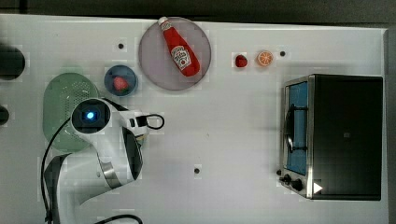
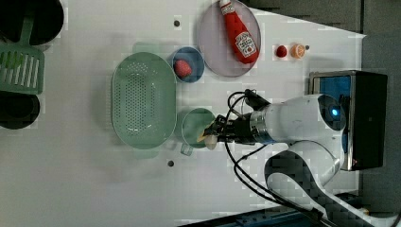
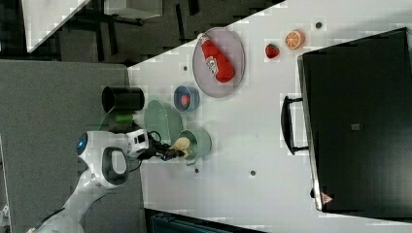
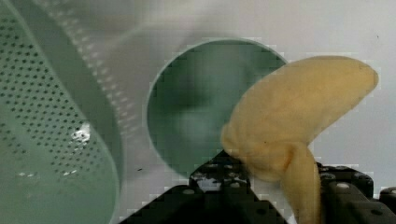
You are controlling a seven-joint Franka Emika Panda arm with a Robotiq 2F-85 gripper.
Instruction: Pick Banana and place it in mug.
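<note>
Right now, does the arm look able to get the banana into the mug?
Probably yes. The gripper holds the banana at the rim of the mug, whose inside looks empty. The colander stands beside the mug, not over its opening.

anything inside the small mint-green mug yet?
The small mint-green mug looks empty: bare green interior in the wrist view. The yellow plush banana, held in the gripper, overlaps its rim and hides part of the inside.
</note>
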